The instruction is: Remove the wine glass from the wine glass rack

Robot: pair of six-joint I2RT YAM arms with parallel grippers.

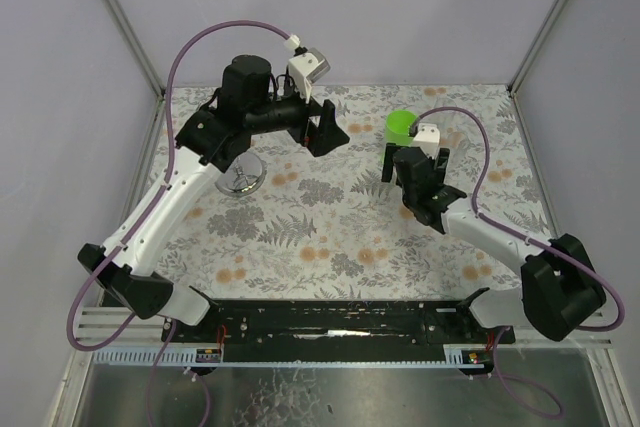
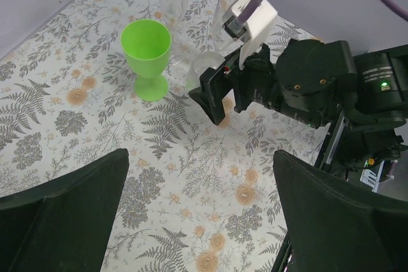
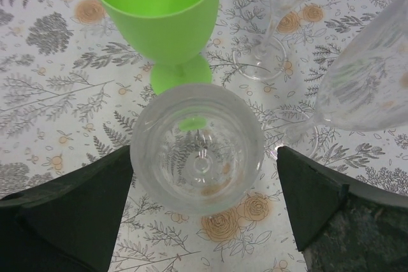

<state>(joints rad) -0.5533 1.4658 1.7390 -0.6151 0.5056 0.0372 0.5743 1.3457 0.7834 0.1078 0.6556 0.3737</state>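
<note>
- Rack [image 1: 240, 184]: round shiny base on the table [image 1: 330, 217], left half. The left arm crosses above it and hides its loops. No glass shows on the part I can see.
- Wine glass [image 3: 197, 148]: clear and upright, seen straight down the bowl to stem and foot. It sits on the right half of the table, well apart from the rack.
- Right gripper [image 3: 203, 154]: fingers spread, one either side of the bowl. There is a clear gap at the right finger. The left finger is just at the rim, and I cannot tell whether it touches. Nothing is pinched.
- Left gripper [image 2: 199, 155]: fingers spread wide and holding nothing. It hangs above the table, facing the right gripper, well apart from the glass.
- Neighbours: a green goblet [image 3: 156, 4] just beyond the glass, a flute [image 3: 280, 4] farther back, and another clear glass [image 3: 370, 74] near the right finger.
- Key relation: the glass axis is vertical and centred between the right fingers, so the right arm is by far the nearer.
- Judgement: since the jaws are open, the glass must be standing by itself, so it is off the rack.
- Judgement: any retreat should go straight back along the finger line. A sideways drift would clip the bowl or the clear glass on the right.
</note>
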